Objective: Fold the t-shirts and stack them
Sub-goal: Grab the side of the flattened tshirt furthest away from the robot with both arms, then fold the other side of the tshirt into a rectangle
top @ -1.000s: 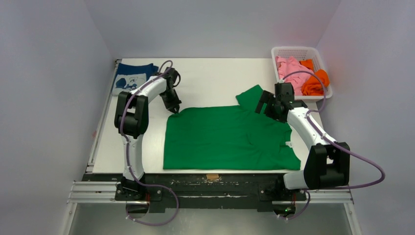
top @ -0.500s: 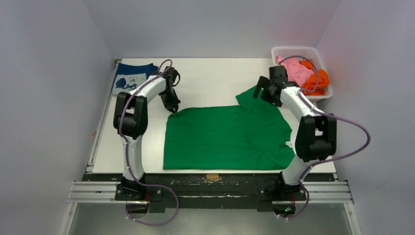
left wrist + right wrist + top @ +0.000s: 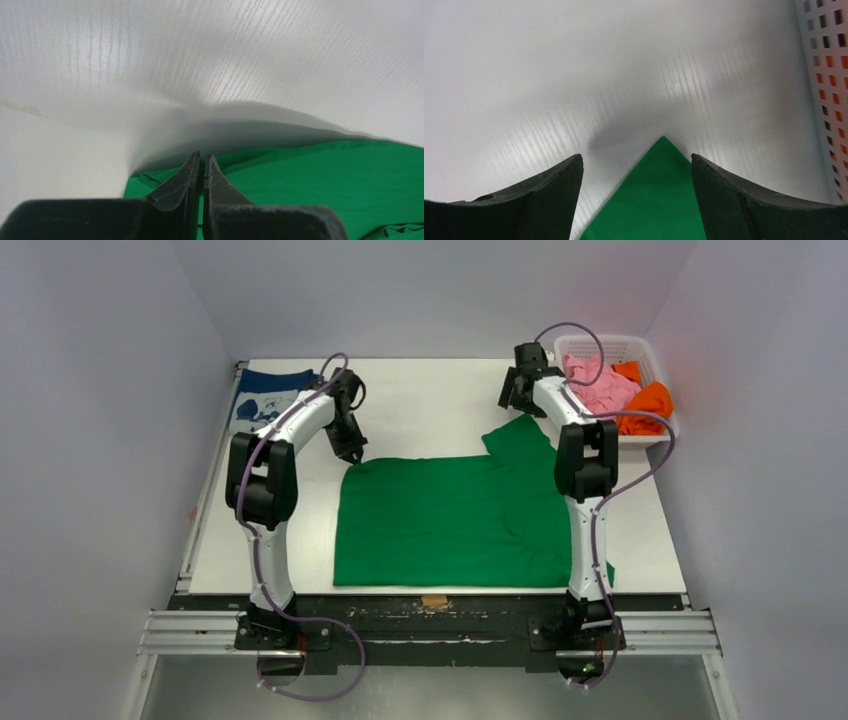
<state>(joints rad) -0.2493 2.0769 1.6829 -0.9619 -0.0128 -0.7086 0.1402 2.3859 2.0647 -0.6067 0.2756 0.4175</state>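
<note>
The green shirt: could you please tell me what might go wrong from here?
The right gripper is open over the sleeve tip of the green shirt; closing there may catch too little cloth and slip.
The basket stands close beside that arm, whose cable loops over it and could snag.
The left gripper is shut at the far corner; if it missed the cloth, that side will stay behind.

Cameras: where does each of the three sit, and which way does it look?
Top camera: above and behind the robot, looking down on its left arm, right arm, table, green shirt, basket.
Left wrist: on the left arm, facing the shirt's corner past its closed left gripper.
Right wrist: on the right arm, facing a sleeve tip through its open right gripper.
All share the green shirt.
</note>
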